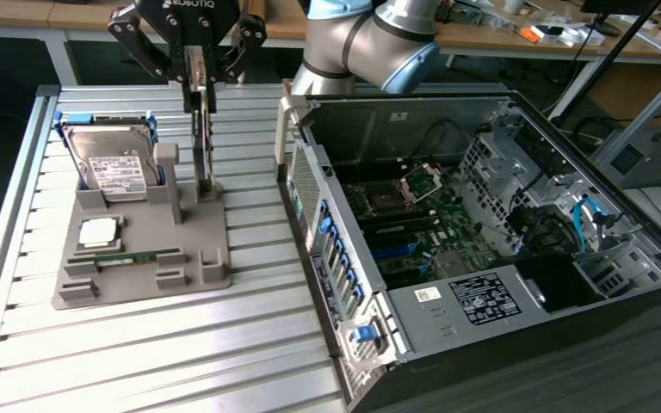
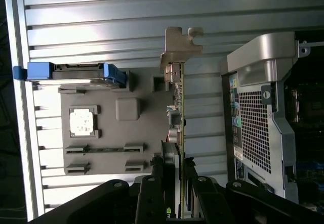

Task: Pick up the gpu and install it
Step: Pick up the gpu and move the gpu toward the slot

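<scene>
Gripper [image 1: 199, 79] [image 2: 174, 166]: closed on the gpu, one finger to each flat face, pinching the card's upper edge from above.

1. Bench [image 1: 135, 344] [image 2: 101, 21]: slatted metal top that carries everything listed.
2. Case [image 1: 307, 185] [image 2: 255, 123]: on the exterior view's right, laid on its side with the panel off. This probably leaves the board [image 1: 423, 224] reachable from above.
3. Holder [image 1: 147, 284] [image 2: 116, 133]: grey moulded tray beside the case, with a shaped seat for each part, evidently so each sits at a known spot.
4. Hard drive [image 1: 113, 168] [image 2: 76, 72]: propped on edge in a blue frame at the holder's far end, untouched.
5. Gpu [image 1: 206, 146] [image 2: 180, 97]: stands upright on its long edge in the holder's slotted post, which leaves both faces free for the grip. Its lower end meets the holder, though whether it has lifted clear cannot be told. It is not yet in the case.
6. Processor [image 1: 99, 231] [image 2: 82, 121]: flat in its square seat.
7. Memory stick [image 1: 135, 256] [image 2: 104, 149]: lies in its narrow groove.
</scene>
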Robot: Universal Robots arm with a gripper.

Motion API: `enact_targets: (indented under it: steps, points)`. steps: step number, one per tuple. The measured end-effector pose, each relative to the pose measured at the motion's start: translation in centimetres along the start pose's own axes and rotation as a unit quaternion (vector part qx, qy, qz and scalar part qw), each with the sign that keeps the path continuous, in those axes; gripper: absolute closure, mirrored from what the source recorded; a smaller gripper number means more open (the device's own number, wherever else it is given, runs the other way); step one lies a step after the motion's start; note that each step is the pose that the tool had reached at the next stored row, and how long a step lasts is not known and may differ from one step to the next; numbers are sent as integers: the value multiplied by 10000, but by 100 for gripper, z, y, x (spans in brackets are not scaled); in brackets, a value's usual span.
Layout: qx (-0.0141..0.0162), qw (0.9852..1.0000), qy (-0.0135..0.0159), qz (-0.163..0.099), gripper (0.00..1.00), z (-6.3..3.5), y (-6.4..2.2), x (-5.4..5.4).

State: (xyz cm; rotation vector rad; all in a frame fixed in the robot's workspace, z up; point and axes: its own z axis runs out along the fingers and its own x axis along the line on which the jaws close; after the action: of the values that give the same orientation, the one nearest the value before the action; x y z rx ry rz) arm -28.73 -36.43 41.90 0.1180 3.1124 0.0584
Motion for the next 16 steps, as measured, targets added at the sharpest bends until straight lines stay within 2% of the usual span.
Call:
enact_targets:
  steps: [16]
  points:
    - [0,10000,0,0,73,-70,3,-2]
